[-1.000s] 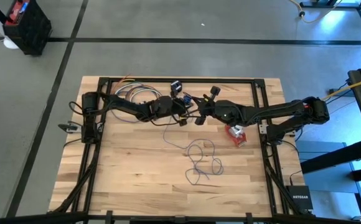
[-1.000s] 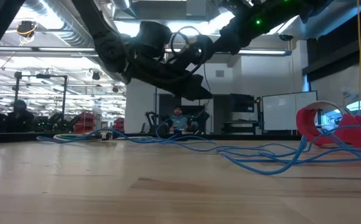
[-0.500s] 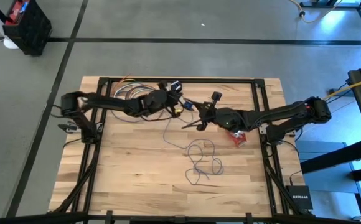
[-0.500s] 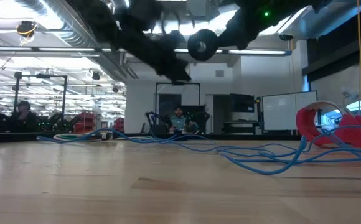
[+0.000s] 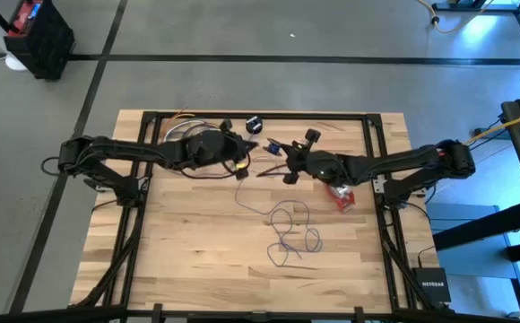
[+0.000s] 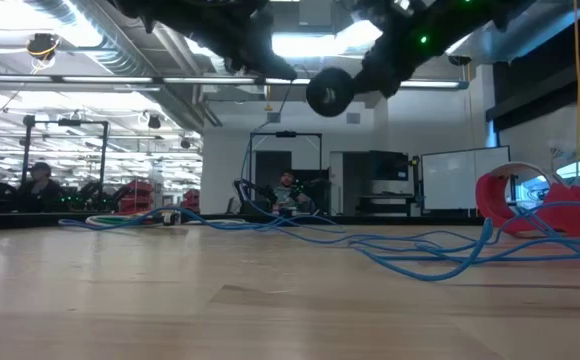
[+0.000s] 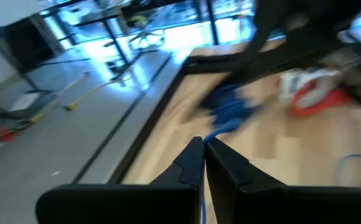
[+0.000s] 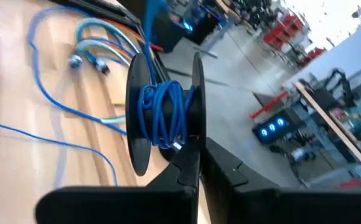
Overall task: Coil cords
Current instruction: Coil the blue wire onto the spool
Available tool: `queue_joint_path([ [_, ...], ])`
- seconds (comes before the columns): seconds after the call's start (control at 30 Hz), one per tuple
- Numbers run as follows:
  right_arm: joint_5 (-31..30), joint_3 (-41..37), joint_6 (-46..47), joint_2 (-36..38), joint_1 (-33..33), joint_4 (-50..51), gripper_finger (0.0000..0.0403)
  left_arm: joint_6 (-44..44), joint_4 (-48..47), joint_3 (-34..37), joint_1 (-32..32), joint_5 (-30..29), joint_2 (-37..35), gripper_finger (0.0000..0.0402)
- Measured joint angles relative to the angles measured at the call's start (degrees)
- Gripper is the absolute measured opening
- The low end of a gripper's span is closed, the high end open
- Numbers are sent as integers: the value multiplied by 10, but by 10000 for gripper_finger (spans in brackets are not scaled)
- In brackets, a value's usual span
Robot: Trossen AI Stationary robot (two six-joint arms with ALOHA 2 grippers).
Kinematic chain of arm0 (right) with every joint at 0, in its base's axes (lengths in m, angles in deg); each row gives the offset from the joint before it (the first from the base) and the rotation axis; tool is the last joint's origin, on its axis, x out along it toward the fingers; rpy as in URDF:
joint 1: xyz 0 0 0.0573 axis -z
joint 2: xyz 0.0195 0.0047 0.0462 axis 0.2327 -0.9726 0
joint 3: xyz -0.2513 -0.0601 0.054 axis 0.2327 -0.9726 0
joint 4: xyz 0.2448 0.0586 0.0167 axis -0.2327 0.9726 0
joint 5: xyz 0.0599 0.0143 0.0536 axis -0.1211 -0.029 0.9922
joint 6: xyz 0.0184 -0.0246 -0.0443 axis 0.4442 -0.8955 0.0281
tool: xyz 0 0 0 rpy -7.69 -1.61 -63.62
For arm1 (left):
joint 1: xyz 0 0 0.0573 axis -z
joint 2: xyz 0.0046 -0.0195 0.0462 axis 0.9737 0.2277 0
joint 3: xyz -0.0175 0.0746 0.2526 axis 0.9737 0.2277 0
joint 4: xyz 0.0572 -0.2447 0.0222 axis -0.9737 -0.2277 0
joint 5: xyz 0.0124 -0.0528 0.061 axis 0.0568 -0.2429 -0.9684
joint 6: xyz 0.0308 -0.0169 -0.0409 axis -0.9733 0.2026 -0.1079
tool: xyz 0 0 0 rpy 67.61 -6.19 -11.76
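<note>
Wooden slats of the surface (image 5: 188, 260) fill the overhead picture, ringed by a dark frame, with grey floor all round and a bright workshop showing beyond it at table height.

I have both arms raised over the far half of the surface, nearly meeting in the middle. My left gripper (image 7: 203, 144) is pinched shut on the thin blue cord (image 5: 289, 229), which emerges between its fingers (image 7: 190, 163); from there the cord hangs down to a loose tangle of loops lying near the middle of the boards. My right gripper (image 8: 199, 163) is also closed, its fingers (image 8: 190, 168) clamped on the rim of a small black spool (image 8: 163, 112), held just beside my left gripper. Several turns of blue cord are wound round the spool's core between its two round flanges. In the table-height picture the spool (image 6: 329, 91) hangs well above the wood.

On the right side of the surface, under my right arm, lies a red tape dispenser with a roll of clear tape, apart from the blue loops. A fan of coloured wires (image 5: 184, 127) rests at the far edge beneath my left arm.
</note>
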Motion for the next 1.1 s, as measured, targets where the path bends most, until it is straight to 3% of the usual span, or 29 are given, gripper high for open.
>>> queue_joint_path([
  [0.33, 25, 0, 36, -42, 27, -80, 12, 61, 58, 1, 31, 23, 9, 6],
  [0.7, 45, 0, 58, -50, 26, -178, 12, 48, 194, 1, 55, 28, 103, 3],
  [0.9, 50, 10, 68, -49, 26, -212, 12, 27, 195, 0, 55, 17, 120, 10],
  [1.1, 96, 26, 86, -13, 26, -206, 12, 16, 158, 0, 56, 6, 121, 7],
])
